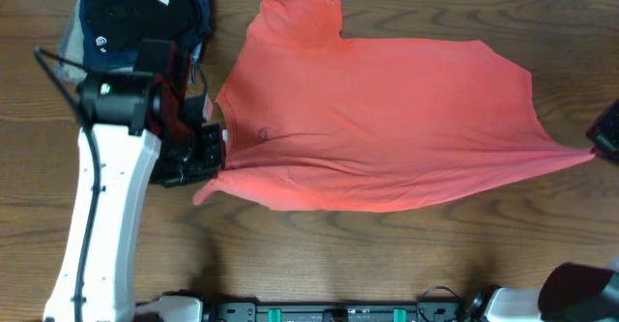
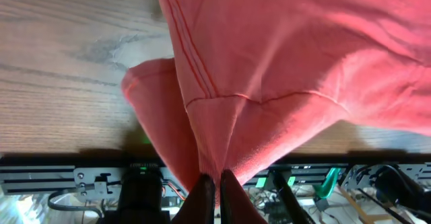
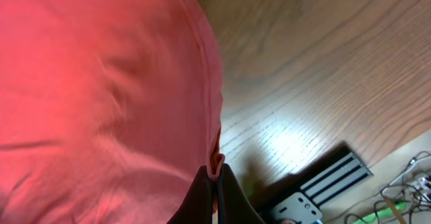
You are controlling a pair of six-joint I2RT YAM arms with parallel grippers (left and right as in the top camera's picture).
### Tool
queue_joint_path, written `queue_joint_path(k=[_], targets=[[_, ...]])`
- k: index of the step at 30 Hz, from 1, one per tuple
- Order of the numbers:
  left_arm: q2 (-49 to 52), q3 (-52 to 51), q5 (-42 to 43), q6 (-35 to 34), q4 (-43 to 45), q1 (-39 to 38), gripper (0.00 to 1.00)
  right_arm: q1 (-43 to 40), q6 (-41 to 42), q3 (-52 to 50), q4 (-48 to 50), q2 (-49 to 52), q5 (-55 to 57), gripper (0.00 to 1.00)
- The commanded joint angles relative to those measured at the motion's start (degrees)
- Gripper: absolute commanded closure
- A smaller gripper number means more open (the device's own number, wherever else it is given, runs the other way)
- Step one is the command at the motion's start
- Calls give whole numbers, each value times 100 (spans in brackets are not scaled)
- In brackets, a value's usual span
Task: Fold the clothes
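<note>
Now the red T-shirt (image 1: pixel 387 119) lies stretched long across the table (image 1: pixel 484 264), side to side. The left gripper (image 2: pixel 217 183) pinches one end and the right gripper (image 3: pixel 217 177) pinches the other, both squeezed tight on the cloth.

The T-shirt (image 1: pixel 387 119) is soft, matt cloth, faintly fuzzy up close, with 2 rows of stitching along its hem. The table (image 1: pixel 387 274) is dark wood with a clear grain and a low sheen that throws back a pale patch of light. The left arm (image 1: pixel 102 225) has a smooth, glossy white plastic shell. The dark clothes (image 1: pixel 135 13) beside it are matt cloth. The rail (image 2: pixel 40 173) at the table's edge looks like black ribbed metal.
</note>
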Motion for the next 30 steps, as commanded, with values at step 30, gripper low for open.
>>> queue_joint_path(k=[30], targets=[[-625,-1438,-223,-492,1648,20,94,-26,378,-2033,1344,-481,168,99]])
